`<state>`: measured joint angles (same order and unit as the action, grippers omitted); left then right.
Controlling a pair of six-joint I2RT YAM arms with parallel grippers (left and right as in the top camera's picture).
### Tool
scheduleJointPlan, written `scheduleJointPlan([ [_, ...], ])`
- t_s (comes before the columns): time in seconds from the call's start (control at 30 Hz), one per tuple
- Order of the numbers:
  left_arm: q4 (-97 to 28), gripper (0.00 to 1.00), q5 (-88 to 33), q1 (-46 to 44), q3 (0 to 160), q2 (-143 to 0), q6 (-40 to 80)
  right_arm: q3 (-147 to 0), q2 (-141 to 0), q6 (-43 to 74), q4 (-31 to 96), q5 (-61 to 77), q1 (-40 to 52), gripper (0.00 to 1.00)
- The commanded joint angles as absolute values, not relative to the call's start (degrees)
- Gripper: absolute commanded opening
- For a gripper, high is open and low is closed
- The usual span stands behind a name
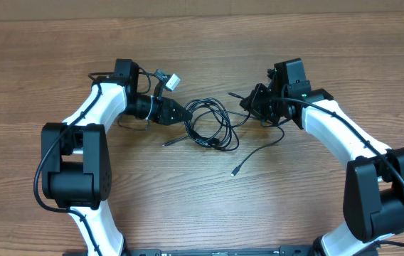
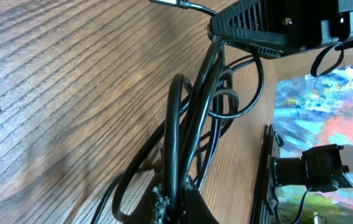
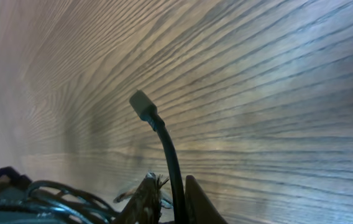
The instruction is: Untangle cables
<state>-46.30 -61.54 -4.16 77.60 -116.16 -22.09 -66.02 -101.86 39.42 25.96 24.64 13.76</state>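
Overhead, left gripper (image 1: 185, 114) and right gripper (image 1: 249, 104) each clamp a strand of the cables (image 1: 209, 126). Separation looks in hand; next, a slow opposed pull

cables (image 1: 208, 122) on table (image 1: 202, 50), between left arm (image 1: 106, 107) and right arm (image 1: 330, 124)

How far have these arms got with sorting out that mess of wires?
Early on. Done: one plug end lies free on the table. In hand: the left gripper pinches the cables, the right gripper one cord. Left: the loops between them are tangled together.
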Motion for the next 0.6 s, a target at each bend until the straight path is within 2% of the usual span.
scheduleJointPlan([
  [0.0, -46.5, 0.04, -64.2, -4.5, 78.5, -116.5, -23.8, -67.5, -102.1, 38.7, 25.8, 28.0, 13.7, 0.1],
  [0.07, -46.5, 0.04, -64.2, -4.5, 78.5, -116.5, -23.8, -67.5, -102.1, 38.7, 25.9, 28.4, 13.7, 0.04],
  [0.3, -46.5, 0.04, -64.1, -4.5, 78.5, -116.5, -23.8, -67.6, -99.9, 33.9, 26.9, 31.2, 12.4, 0.04],
  [0.57, -46.4, 0.04, -64.2, -4.5, 78.5, -116.5, -23.5, -67.6, -92.1, 30.7, 34.3, 31.7, 13.5, 0.04],
])
